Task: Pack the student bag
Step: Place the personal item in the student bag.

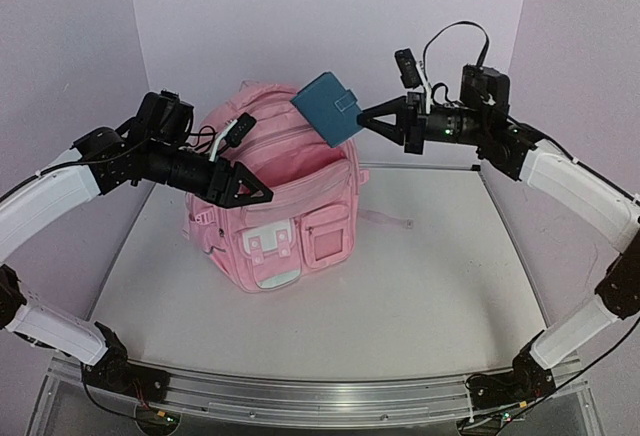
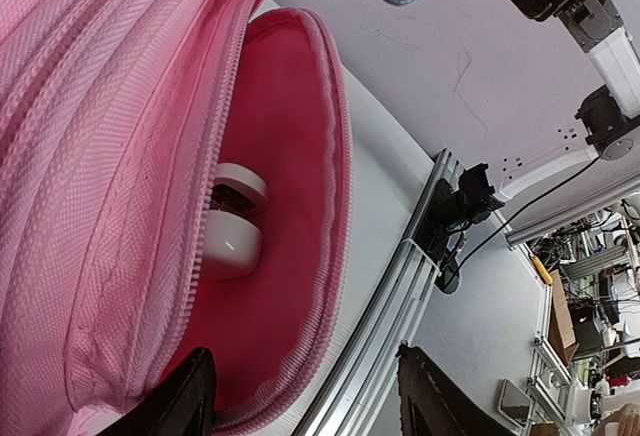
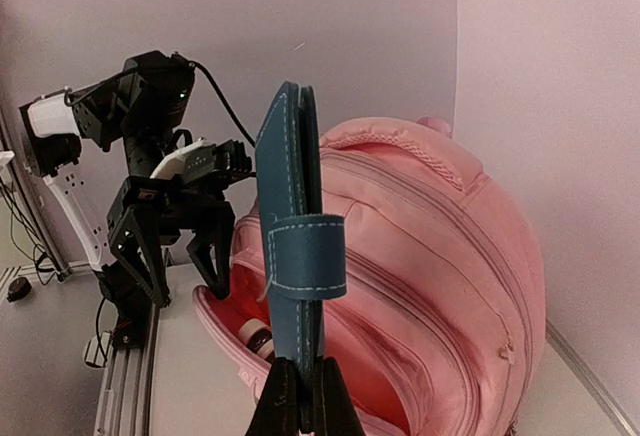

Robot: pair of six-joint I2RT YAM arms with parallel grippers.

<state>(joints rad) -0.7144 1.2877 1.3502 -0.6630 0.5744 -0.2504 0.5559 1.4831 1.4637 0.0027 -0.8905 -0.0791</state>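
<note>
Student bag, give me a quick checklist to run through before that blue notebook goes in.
1. Grip: right gripper jaws shut on the blue notebook: ok.
2. Opening: student bag compartment unzipped, red-pink lining showing: ok.
3. Support: left gripper jaws apart, astride the opening's front rim: ok.
4. Alignment: blue notebook directly over the opening: cannot tell.
5. Room: free space beside the white object inside: ok.
</note>
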